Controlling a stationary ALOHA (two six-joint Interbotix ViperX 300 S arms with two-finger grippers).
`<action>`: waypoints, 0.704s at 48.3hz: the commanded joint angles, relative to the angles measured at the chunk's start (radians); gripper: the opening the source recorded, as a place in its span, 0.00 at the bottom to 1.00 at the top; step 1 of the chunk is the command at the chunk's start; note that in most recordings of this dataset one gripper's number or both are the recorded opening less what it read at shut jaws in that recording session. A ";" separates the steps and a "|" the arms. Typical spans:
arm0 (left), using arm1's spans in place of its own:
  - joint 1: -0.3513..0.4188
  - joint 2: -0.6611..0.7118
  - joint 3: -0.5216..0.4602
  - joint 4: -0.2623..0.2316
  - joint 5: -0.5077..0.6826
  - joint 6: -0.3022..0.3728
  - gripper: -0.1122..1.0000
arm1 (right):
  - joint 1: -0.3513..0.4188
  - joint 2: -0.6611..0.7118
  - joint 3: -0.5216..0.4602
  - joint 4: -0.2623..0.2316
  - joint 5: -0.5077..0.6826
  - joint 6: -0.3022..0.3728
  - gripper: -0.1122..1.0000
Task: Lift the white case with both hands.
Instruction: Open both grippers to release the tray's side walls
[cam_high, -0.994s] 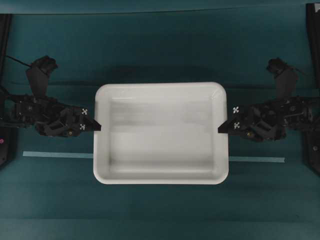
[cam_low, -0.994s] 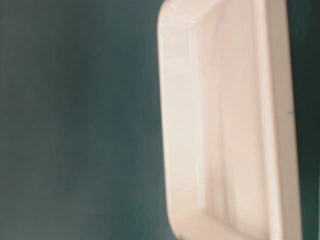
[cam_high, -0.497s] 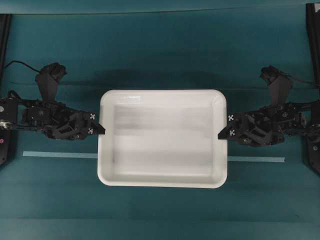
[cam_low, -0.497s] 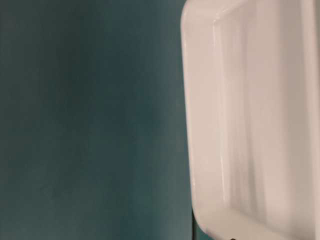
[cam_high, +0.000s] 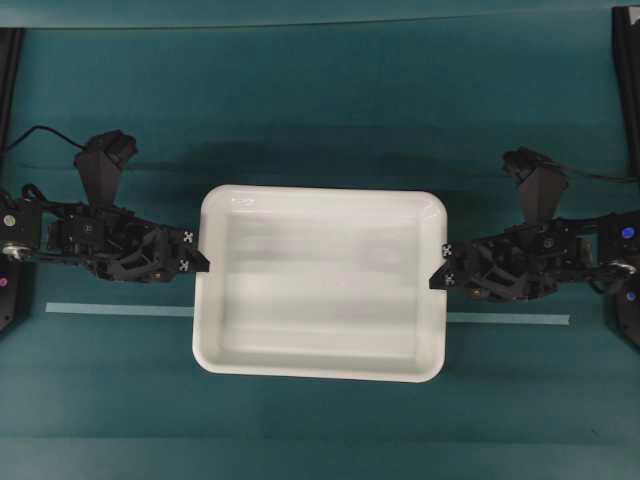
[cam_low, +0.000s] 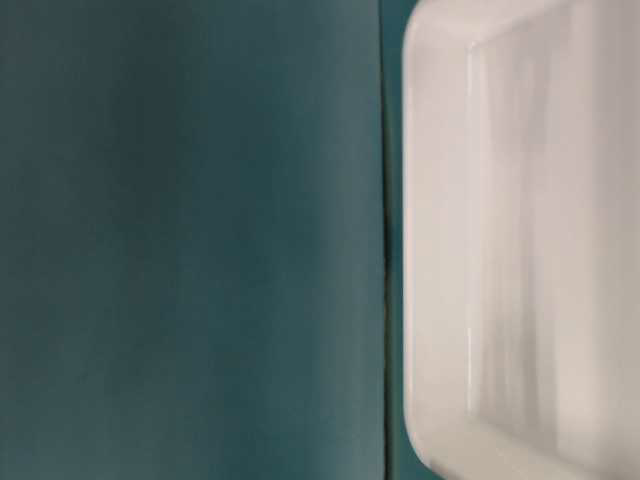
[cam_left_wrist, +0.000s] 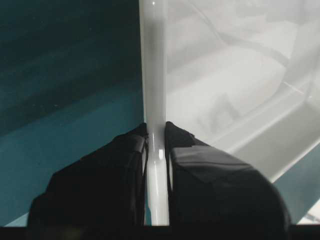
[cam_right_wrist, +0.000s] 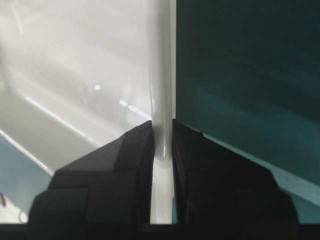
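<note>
White plastic, large and shallow, rectangular with rounded corners and a raised rim: the white case (cam_high: 318, 283) sits mid-frame in the overhead view over a teal cloth-covered table (cam_high: 320, 110). Left of the case, the black left gripper (cam_high: 202, 261) meets the middle of the short left rim; right of the case, the black right gripper (cam_high: 438, 275) meets the short right rim, both with small white marker tags near the tips. A thin pale tape strip (cam_high: 118, 310) runs along the table and passes under the case, showing again on the right of it. Table-level view: blurred; the case (cam_low: 520, 240) fills the right side, teal surface to its left, no gripper discernible. Left wrist view: the black fingers (cam_left_wrist: 125, 170) are pinched nearly together on the case's rim (cam_left_wrist: 153, 75), one finger on each face of the thin white wall, tray interior to the right of the rim, teal table beyond it to the left. Right wrist view: same grip mirrored; the fingers (cam_right_wrist: 130, 165) are clamped tight on the rim (cam_right_wrist: 161, 75), one each side, tray interior left of the rim, teal table to the right.
</note>
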 joint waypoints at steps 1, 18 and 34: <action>0.009 0.031 0.032 0.003 0.023 0.002 0.15 | 0.008 0.058 0.041 -0.003 -0.009 0.000 0.19; 0.009 0.114 0.023 0.003 0.023 -0.018 0.15 | -0.003 0.095 0.043 -0.003 -0.035 0.000 0.19; 0.009 0.126 0.017 0.003 0.017 -0.038 0.15 | -0.008 0.104 0.038 -0.003 -0.035 0.000 0.19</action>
